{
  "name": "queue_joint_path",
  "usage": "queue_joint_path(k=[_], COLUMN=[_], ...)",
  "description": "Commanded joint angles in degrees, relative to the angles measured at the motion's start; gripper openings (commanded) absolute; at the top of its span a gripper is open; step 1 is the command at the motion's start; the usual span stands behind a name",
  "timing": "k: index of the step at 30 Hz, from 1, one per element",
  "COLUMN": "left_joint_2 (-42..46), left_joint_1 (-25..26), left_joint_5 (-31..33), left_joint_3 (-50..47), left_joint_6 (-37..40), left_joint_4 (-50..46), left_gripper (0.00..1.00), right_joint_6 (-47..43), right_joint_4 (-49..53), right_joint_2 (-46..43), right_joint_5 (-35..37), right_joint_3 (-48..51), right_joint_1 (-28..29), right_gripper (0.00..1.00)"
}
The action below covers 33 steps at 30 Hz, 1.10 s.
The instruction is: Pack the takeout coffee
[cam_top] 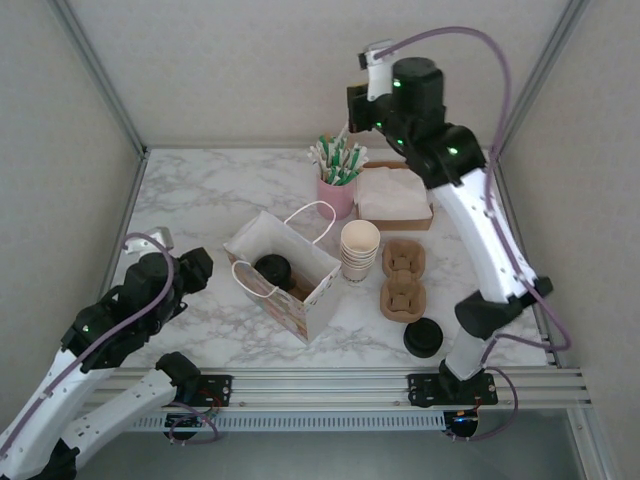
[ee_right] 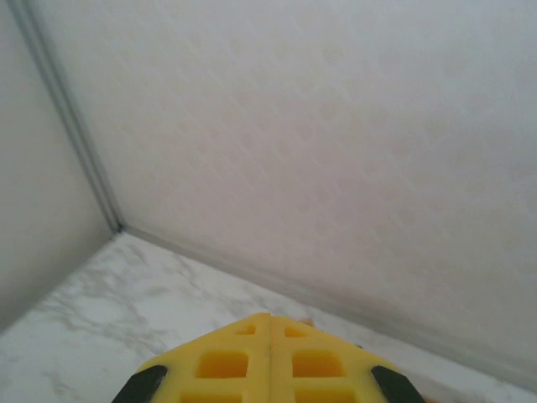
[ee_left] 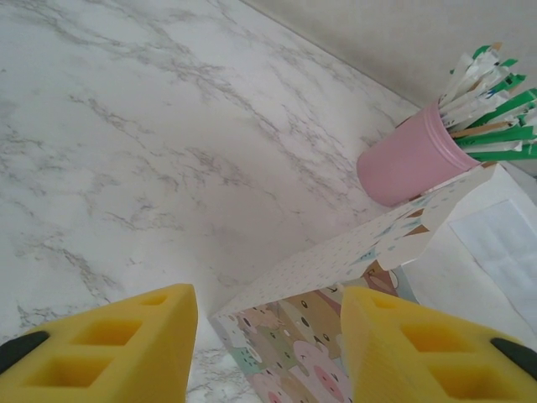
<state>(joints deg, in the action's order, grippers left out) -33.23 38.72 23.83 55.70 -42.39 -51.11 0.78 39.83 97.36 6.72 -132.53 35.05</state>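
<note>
brightly and evenly lit from overhead with soft, diffuse light. only faint, pale shadows thrown beside the paper bag (cam_top: 318,300) and the stack of cups (cam_top: 359,250) on the marble table (cam_top: 200,200). slightly soft and washed out in the wrist views.

No legible word, brand, number or sign anywhere. On the white paper gift bag (ee_left: 310,353), just a wordless print of pastel cartoon animals and small dots. On the green-and-white paper-wrapped sticks (ee_left: 491,101) in the pink round cup (ee_left: 411,159), colour blocks alone, any print too small to read.
</note>
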Motion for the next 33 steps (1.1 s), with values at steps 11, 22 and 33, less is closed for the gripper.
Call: queue_joint_path(k=[11, 22, 33], left_joint_2=[4.4, -8.27, -13.17], left_joint_1=[0.41, 0.44, 1.01], left_joint_5=[-2.01, -13.59, -19.85], left_joint_3=[4.35, 12.89, 16.62], left_joint_6=[-3.35, -4.77, -2.02], left_joint_4=[6.31, 12.0, 7.97], left_gripper=[0.51, 0.48, 0.47], right_joint_6=[3.97, 10.78, 13.4], right_joint_4=[-11.75, -14.11, -10.3], right_joint_2=[-31.09, -42.42, -38.09], right_joint_5=[-22.84, -34.09, -31.63], right_joint_3=[26.78, 41.25, 47.36], right_joint_1=[0.28, 1.74, 8.9], right_gripper=[0.0, 0.0, 0.0])
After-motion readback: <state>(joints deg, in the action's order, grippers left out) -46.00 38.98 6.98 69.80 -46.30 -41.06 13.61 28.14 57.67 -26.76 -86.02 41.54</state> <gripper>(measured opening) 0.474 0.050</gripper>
